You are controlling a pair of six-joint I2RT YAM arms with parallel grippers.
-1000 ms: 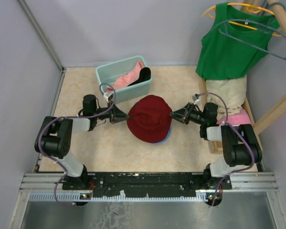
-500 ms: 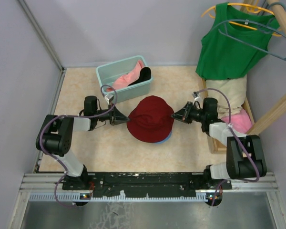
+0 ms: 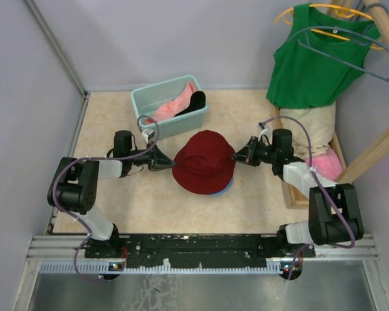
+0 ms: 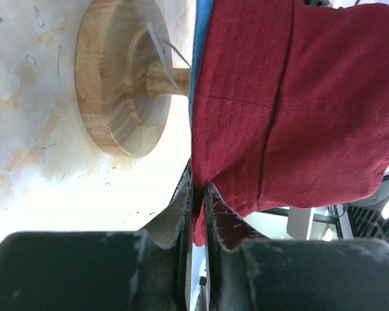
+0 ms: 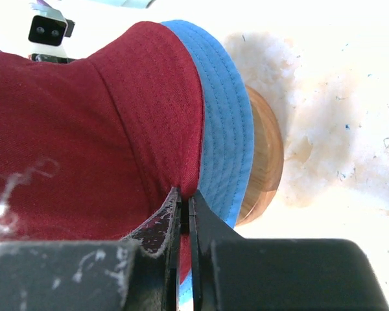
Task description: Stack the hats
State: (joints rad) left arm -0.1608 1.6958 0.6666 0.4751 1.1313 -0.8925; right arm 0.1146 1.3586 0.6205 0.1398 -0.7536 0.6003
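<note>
Though overhead shows only a blue sliver, wrist views reveal the blue hat (image 5: 227, 123) and wooden stand (image 4: 110, 84) under the dark red hat (image 3: 204, 162). The left gripper (image 4: 198, 194) and right gripper (image 5: 185, 201) clamp its brim, with a teal basket (image 3: 172, 123) beyond the left.

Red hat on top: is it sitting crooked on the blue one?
A bit. The dark red hat sits off-centre: the blue hat peeks out only at its near right edge. Nothing looks spilled or torn.

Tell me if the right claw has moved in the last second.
Yes, slightly. The right claw still pinches the red hat at its brim, tip in place, but its wrist end has swung toward the green top.
</note>
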